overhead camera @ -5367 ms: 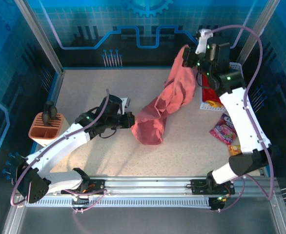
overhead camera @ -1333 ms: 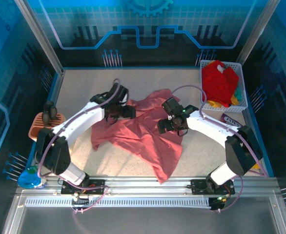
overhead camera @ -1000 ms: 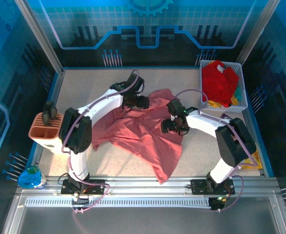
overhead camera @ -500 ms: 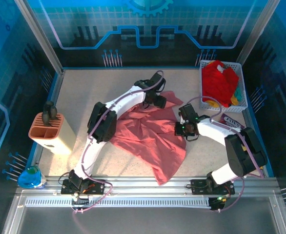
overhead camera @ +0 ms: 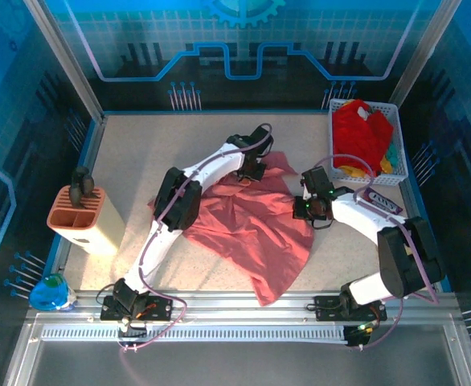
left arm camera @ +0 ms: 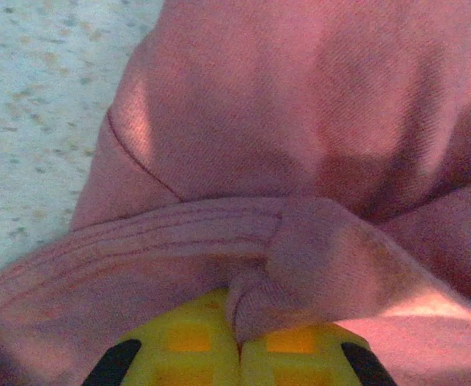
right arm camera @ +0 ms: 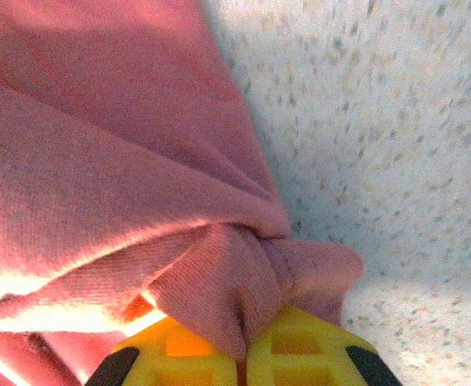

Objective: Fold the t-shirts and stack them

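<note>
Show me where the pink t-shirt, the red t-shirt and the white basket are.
pink t-shirt (overhead camera: 251,233): top view, middle of the spread cloth.
red t-shirt (overhead camera: 362,135): top view, its bunched middle.
white basket (overhead camera: 390,179): top view, its near wall.

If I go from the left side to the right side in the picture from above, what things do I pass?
Orange holder → pink t-shirt spread on the table → white basket with the red t-shirt inside.
</note>
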